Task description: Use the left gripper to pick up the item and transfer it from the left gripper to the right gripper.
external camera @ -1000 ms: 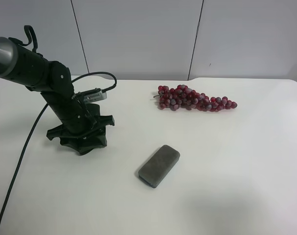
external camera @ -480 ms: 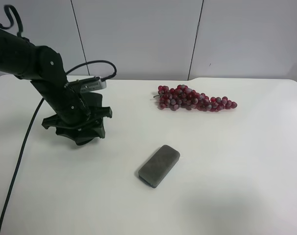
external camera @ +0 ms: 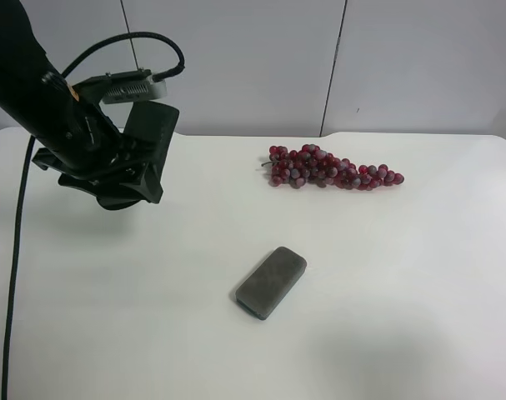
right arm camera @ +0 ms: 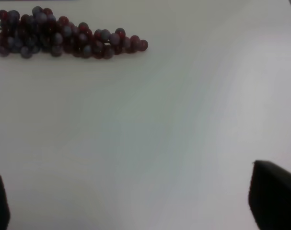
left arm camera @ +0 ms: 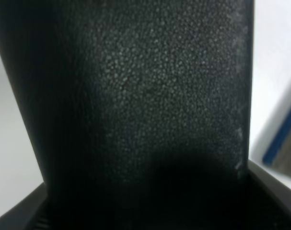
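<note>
The left gripper (external camera: 119, 179), a black claw on a thick arm with a trailing cable, is at the exterior high view's left. It is shut on the item (external camera: 149, 136), a dark flat oblong case, and holds it lifted above the white table (external camera: 419, 300). In the left wrist view the item's dark pebbled surface (left arm camera: 145, 96) fills nearly the whole picture. The right gripper (right arm camera: 135, 203) shows only in the right wrist view. Its two dark fingertips (right arm camera: 274, 196) stand far apart over bare table with nothing between them. The right arm is out of the exterior high view.
A grey rounded block (external camera: 271, 282) lies on the table near the middle front. A bunch of red-purple grapes (external camera: 332, 169) lies at the back right and also shows in the right wrist view (right arm camera: 64, 38). Grey wall panels stand behind the table.
The left gripper has risen from the table and moved up and to the view's left, carrying the dark case. The block and the grapes have not moved.
</note>
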Motion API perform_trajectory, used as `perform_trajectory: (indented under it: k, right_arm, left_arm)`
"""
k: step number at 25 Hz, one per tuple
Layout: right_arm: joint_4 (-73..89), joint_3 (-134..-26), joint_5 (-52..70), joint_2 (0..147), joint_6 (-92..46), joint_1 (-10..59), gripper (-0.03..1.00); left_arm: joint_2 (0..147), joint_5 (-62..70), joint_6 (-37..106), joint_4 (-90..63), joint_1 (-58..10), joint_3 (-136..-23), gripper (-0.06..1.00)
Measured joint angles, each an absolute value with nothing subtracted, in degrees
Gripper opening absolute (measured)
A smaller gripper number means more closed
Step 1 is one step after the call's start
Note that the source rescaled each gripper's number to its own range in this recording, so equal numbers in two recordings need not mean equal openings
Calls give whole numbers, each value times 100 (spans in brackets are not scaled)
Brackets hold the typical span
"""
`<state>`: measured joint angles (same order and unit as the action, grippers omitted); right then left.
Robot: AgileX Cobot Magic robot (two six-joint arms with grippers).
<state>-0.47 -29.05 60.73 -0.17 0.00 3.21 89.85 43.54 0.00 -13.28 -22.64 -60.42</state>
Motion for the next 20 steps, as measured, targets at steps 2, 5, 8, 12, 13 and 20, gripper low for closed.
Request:
perform_trajectory:
  k: [2,5,8,12,13,20]
  right_arm:
    - [-47,-2905,6073,-17,0,321,100]
    - [-47,-2905,6073,-17,0,321,100]
    - [-47,-2905,6073,-17,0,321,100]
    - [-47,-2905,6073,-17,0,321,100]
    - [-47,-2905,6073,-17,0,321,100]
    - [-47,-2905,6073,-17,0,321,100]
  left_arm:
    - [8791,4550,541,-1437,-2264,-6042,2]
    - [8660,4931,1247,-1660,-2322,-6042,2]
    - [8647,5256,1711,-1674,-2609,-6042,2]
    - [8641,5469,2120,-1605,-3199,-6042,2]
    - [8637,5497,2205,-1583,-3357,-6042,2]
    - [8630,6002,3153,-1490,-4277,-6042,2]
